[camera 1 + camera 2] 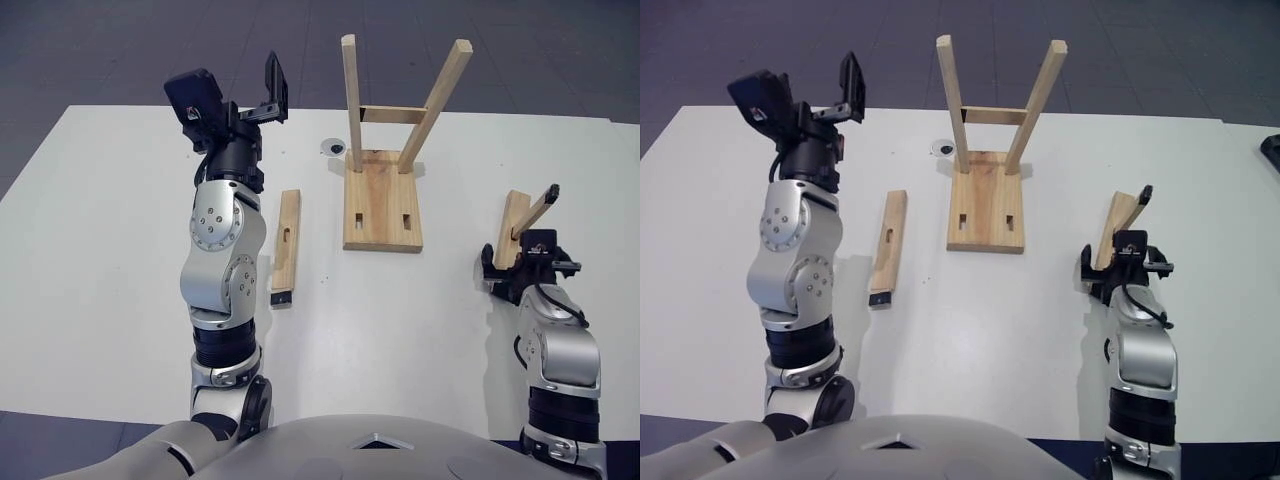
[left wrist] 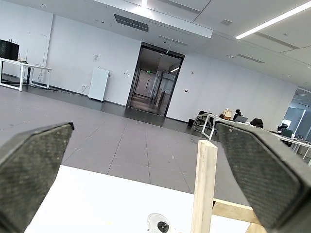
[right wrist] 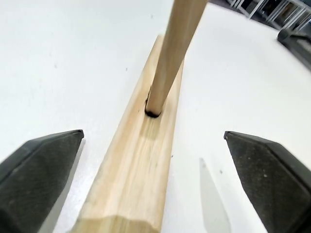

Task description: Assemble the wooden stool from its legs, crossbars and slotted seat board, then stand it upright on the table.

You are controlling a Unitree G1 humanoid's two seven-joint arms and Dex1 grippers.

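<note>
Two pale legs (image 1: 350,100) rise from seat board (image 1: 382,215); left gripper (image 2: 143,128), right gripper (image 3: 153,133) seemingly wide.

The left arm (image 1: 222,250) is bent upward, forearm near vertical, holding the left gripper (image 1: 258,100) high toward 11 o'clock with its fingers spread wide. The right arm (image 1: 560,365) lies low at 4 o'clock, the right gripper (image 1: 530,260) with its fingers parted.
</note>
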